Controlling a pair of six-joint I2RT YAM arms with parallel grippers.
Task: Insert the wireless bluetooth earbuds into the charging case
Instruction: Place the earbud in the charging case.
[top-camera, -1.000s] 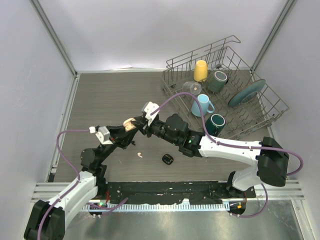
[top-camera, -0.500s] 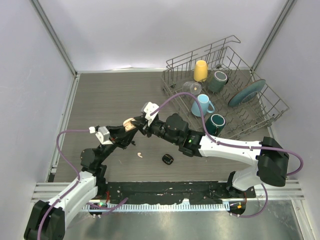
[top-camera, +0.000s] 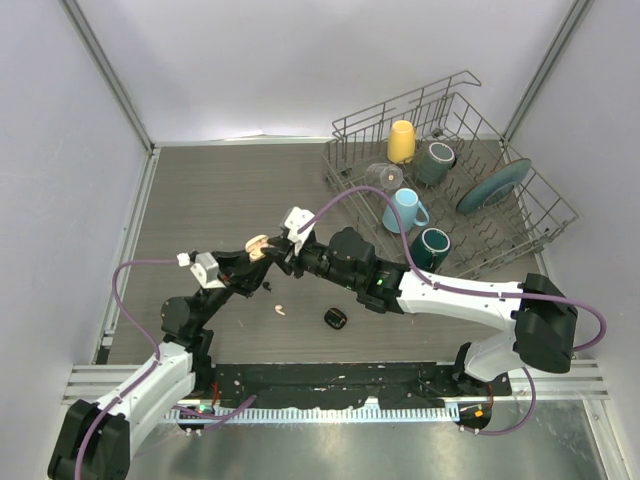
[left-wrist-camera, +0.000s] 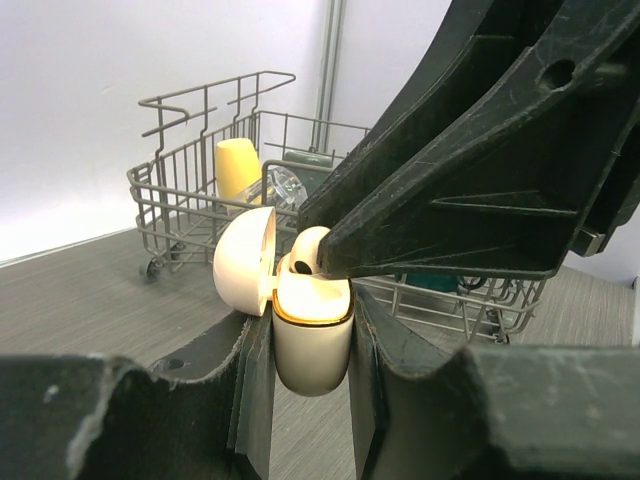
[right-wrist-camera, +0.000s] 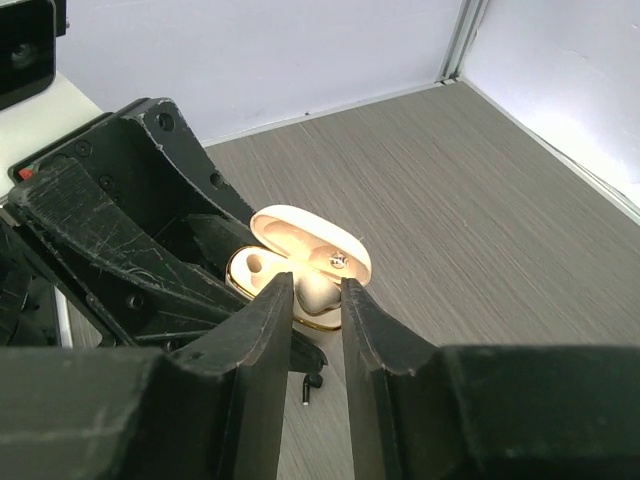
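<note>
Over grey table (top-camera: 200, 200), left hand (top-camera: 258, 252) clamps charging case (left-wrist-camera: 310, 350); right hand (right-wrist-camera: 318, 300) pinches cream earbud (left-wrist-camera: 306, 248).

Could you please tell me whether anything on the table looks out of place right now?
A cream earbud lies loose on the table near a small black object, while the left claw holds the open cream case. Nothing looks spilled or damaged.

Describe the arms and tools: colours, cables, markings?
Left arm and right arm: white links, black joints, a looping purple cable each. Right arm has a small green light. Left tool and right tool: black, scuffed, wedge-shaped.
</note>
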